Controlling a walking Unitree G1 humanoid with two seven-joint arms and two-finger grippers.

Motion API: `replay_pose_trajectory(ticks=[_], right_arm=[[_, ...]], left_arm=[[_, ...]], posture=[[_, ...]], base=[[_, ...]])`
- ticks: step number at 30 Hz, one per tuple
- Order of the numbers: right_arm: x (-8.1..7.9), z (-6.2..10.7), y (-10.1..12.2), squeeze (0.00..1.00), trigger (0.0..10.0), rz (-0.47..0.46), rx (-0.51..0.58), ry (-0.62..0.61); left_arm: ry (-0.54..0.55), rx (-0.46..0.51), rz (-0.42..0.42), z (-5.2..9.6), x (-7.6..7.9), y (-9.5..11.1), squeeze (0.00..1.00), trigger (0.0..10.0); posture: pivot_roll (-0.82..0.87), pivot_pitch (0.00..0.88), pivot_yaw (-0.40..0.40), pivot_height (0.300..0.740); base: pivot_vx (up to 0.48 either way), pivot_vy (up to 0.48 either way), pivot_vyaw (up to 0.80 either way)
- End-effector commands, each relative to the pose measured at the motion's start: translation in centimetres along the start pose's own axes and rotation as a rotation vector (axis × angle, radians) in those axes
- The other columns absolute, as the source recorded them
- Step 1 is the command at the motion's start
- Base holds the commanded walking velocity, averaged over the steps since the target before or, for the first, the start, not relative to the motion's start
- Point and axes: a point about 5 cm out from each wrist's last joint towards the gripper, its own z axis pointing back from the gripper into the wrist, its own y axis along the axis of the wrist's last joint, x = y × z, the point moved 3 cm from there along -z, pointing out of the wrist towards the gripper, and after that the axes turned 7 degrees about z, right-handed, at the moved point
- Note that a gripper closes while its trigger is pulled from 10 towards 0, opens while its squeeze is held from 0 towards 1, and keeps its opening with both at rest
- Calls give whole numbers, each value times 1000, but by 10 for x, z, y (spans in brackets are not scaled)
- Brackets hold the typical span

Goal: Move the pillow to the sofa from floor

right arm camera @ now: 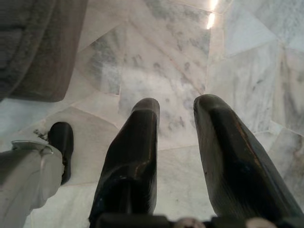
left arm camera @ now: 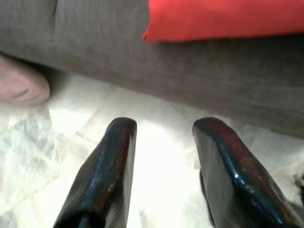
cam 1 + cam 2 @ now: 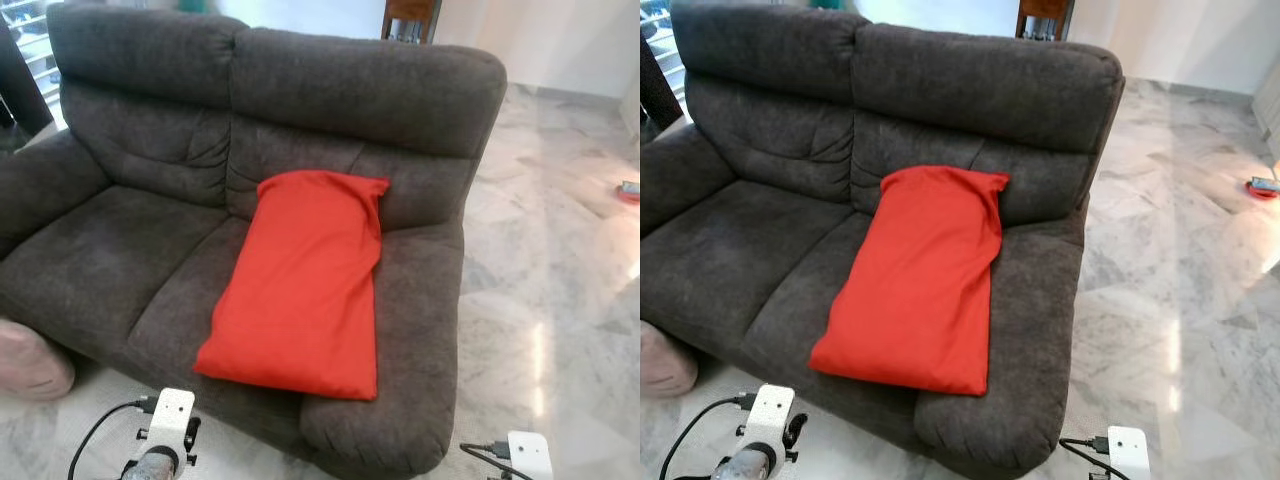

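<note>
A red pillow (image 3: pixel 305 285) lies lengthwise on the right seat of the dark grey sofa (image 3: pixel 130 250), its top end leaning on the backrest. Its lower corner (image 2: pixel 199 21) overhangs the seat's front edge in the left wrist view. My left gripper (image 2: pixel 161 128) is open and empty, low over the marble floor just in front of the sofa's base. My right gripper (image 1: pixel 178 107) is also open and empty, pointing down at the bare floor beside the sofa's right armrest (image 1: pixel 33 52). Both wrists (image 3: pixel 165 430) sit at the bottom of the eye views.
A pinkish cushion-like object (image 3: pixel 30 360) lies on the floor at the sofa's left front. Open marble floor (image 3: pixel 560 300) stretches to the right. A small red item (image 3: pixel 628 190) lies far right. A wooden piece of furniture (image 3: pixel 410 20) stands behind the sofa.
</note>
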Motion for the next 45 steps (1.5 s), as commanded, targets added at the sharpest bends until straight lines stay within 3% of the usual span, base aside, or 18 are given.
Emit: replay_pose_trajectory(ticks=[1,3,12,18,37,45], right_arm=[[-8,1,-8,0,10000,40,-32,32],[-14,3,-16,0,10000,52,-62,52],[-18,3,-18,0,10000,79,-63,62],[-23,3,-9,0,10000,2,-28,68],[-24,3,-6,0,10000,-53,-20,48],[-23,2,-3,0,10000,-52,-16,48]], left_arm=[[17,-32,-6,1,-4,-7,0,10000],[19,-85,-14,3,-4,-21,0,10000],[7,-136,-21,7,-4,-35,0,10000],[-14,-141,-29,5,1,-33,0,10000],[-10,-133,-20,2,2,-28,0,10000],[-16,-136,-23,1,5,-26,0,10000]], posture=[[145,0,-25,740],[153,0,-27,740],[147,0,-20,740],[147,0,-21,740],[159,14,-29,740],[158,19,-32,740]], base=[[0,0,0],[0,0,0],[0,0,0],[0,0,0],[0,0,0],[0,244,0]])
